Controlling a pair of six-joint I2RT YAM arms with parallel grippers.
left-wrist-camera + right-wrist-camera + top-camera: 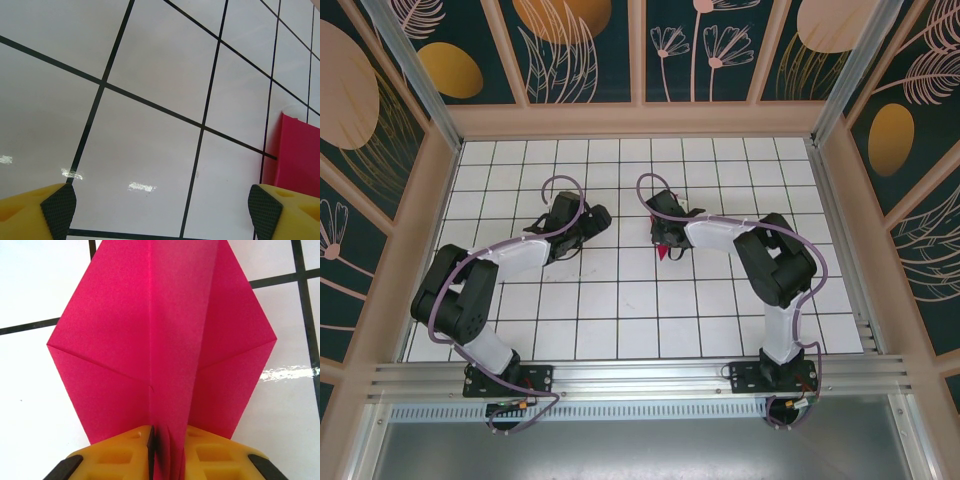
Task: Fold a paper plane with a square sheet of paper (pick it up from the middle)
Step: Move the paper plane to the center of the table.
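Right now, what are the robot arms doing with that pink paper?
The right gripper has the folded pink plane by its middle crease, between its fingers, though I can't tell if it's squeezing. The left gripper hangs open over the table beside the plane, holding nothing.

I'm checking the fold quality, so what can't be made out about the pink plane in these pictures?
Top view: paper plane tiny, mostly under the right claw.
Right wrist view: its tail sits between the fingers, cut by the bottom edge; whether they pinch it is unclear.
Left wrist view: the frame's right edge crops it.
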